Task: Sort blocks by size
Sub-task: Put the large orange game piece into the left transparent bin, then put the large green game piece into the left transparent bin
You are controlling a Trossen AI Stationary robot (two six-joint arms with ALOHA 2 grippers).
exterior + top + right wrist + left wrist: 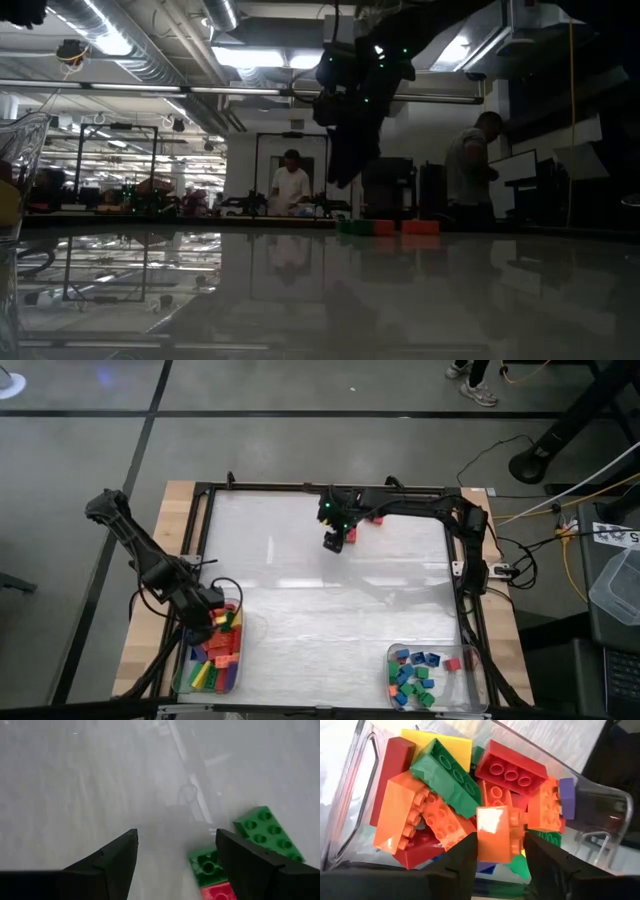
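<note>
Mid-drop at the lower left of the overhead frame: left gripper [217, 618] poised over the clear tray [180, 682] of long blocks, fingers [462, 865] parted either side of an orange long brick [499, 834] that sits just above the heap of red, green, yellow and orange bricks (contact with the pads not clear, so probably just let go or about to be). Right gripper [333, 541] up at the upper centre of the overhead frame, fingers spread wide with nothing between them, aimed at some of the last loose blocks: two green bricks [269, 834] and a red one [217, 892] at the lower right of its wrist view. Small square blocks [412, 676] gathered in the second tray [478, 660] at lower right. Sorting judged nearly finished. Next, most likely: left arm lifted clear of the tray, right gripper lowered squarely over one green brick and closed across its short sides, without nudging its neighbours
</note>
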